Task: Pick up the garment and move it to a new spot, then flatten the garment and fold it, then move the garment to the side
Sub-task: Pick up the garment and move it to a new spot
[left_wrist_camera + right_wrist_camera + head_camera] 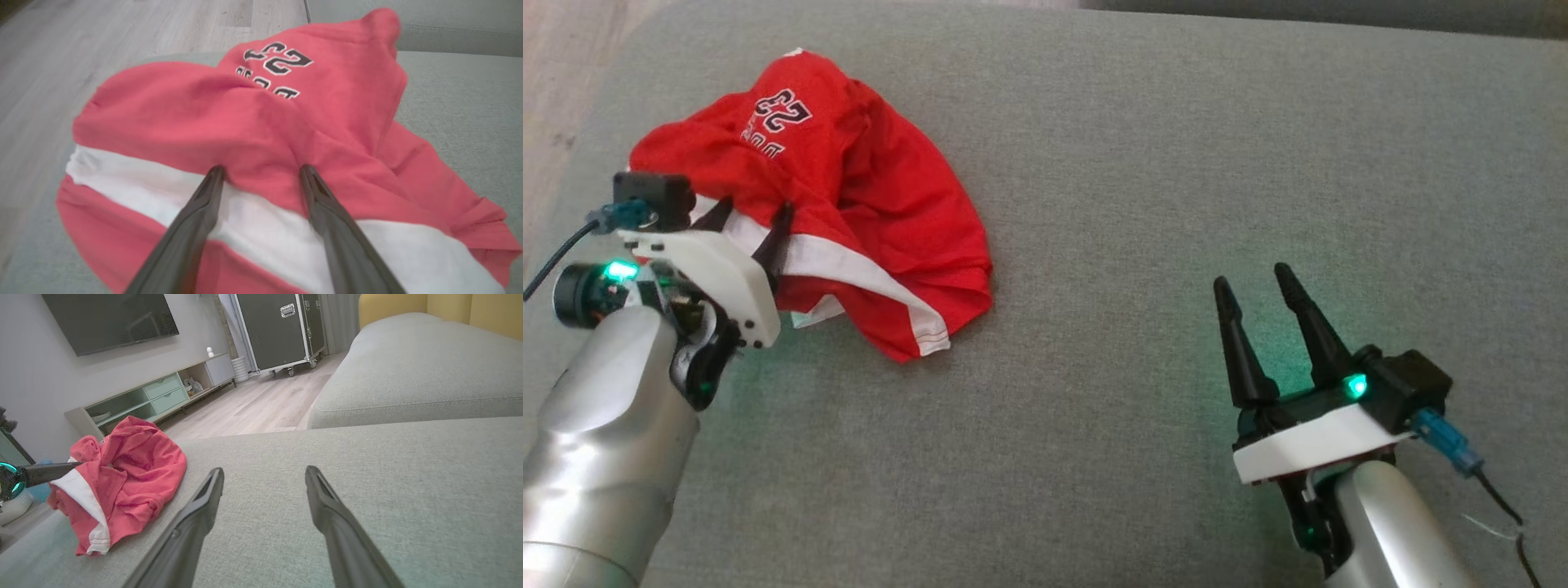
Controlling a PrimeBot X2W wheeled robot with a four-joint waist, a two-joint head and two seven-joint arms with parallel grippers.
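Red garment (866, 196) is lying crumpled at the left end of the grey sofa cushion (1143, 163). Left pincer (752, 219) is poking spread fingers into its white stripe, and right pincer (1252, 278) is hovering spread too, well apart over bare cushion.

Soft, even daylight, no hard shadows. Green LED glow on sofa (1094, 204) by right claw (1252, 275), 4 o'clock. Left wrist view blurry, edges bowed.

Tips of the left gripper (262, 171) are visible against the garment (171, 110); the lettering (267, 83) under its number (280, 57) is blurred.
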